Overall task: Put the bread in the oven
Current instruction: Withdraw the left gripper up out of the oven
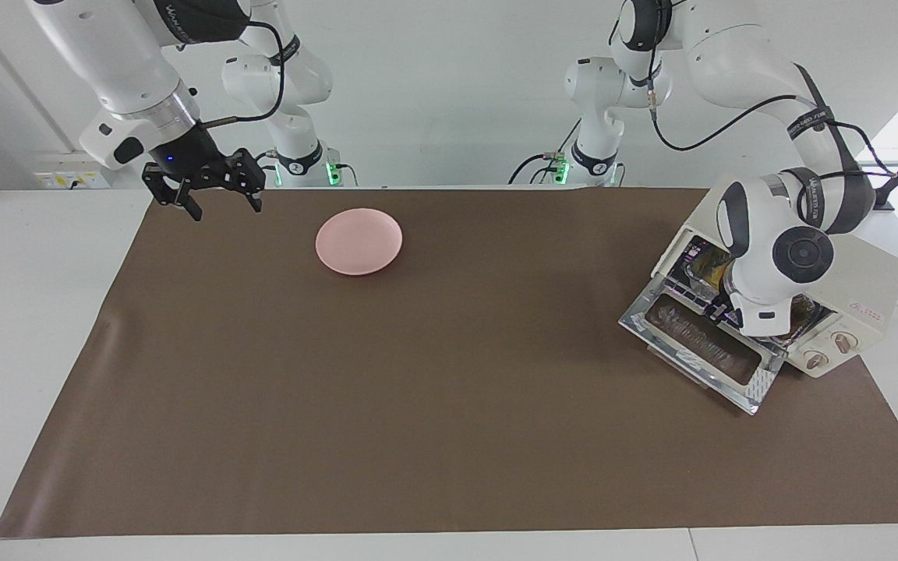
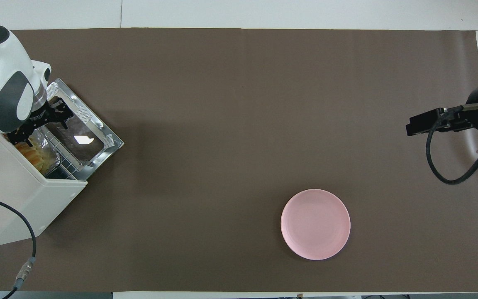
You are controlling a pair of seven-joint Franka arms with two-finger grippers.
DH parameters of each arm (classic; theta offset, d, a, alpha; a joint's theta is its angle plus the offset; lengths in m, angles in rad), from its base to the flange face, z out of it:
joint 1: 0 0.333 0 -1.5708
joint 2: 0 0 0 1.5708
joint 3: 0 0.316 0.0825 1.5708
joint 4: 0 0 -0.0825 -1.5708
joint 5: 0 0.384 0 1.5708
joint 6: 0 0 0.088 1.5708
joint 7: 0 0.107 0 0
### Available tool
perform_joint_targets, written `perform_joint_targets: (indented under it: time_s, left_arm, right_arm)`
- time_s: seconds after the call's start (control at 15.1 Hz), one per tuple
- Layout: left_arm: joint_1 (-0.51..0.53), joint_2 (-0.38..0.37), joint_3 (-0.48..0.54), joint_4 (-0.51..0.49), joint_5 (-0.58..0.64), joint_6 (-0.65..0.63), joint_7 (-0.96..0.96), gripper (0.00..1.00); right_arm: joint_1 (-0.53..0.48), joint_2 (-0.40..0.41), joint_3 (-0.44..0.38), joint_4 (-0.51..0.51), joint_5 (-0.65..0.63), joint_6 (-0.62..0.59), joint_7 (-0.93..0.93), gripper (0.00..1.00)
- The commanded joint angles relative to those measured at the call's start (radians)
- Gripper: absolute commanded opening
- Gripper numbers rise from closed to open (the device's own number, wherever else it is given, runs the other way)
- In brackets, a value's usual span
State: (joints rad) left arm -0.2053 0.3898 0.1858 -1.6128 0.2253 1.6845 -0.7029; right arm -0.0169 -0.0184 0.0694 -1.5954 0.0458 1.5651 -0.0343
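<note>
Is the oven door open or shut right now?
Open. The oven's glass door lies dropped flat on the mat, and the bread shows inside on the rack.

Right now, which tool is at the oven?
The left tool, at the cream-white toaster oven's open door; the right tool waits over the brown mat's corner.
</note>
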Motion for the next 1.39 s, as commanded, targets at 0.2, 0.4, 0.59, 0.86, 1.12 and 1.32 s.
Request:
perform_joint_targets:
  time_s: [0.2, 0.4, 0.59, 0.86, 1.12, 1.32]
  left_arm:
    - [-0.023, -0.025, 0.001, 0.043, 0.040, 0.035, 0.022, 1.00]
    - [-0.048, -0.032, -0.002, 0.129, 0.034, 0.012, 0.083, 1.00]
    - [-0.037, -0.049, -0.002, 0.258, 0.023, -0.121, 0.208, 1.00]
    - [0.006, -0.146, 0.014, 0.326, -0.105, -0.213, 0.338, 1.00]
    - [0.033, -0.210, 0.014, 0.315, -0.129, -0.302, 0.477, 1.00]
    - [0.023, -0.247, 0.008, 0.286, -0.129, -0.367, 0.554, 1.00]
  right_arm:
    - [0.000, -0.009, 0.006, 0.002, -0.069, 0.024, -0.019, 1.00]
    - [-0.001, -0.009, 0.010, 0.002, -0.066, 0.024, -0.019, 1.00]
    - [-0.003, -0.011, 0.010, 0.002, -0.063, 0.018, -0.019, 1.00]
    - [-0.003, -0.011, 0.006, 0.002, -0.064, 0.013, -0.019, 1.00]
    - [-0.006, -0.012, -0.013, 0.008, -0.066, -0.085, -0.025, 1.00]
    - [-0.009, -0.012, -0.028, 0.021, -0.067, -0.144, -0.025, 1.00]
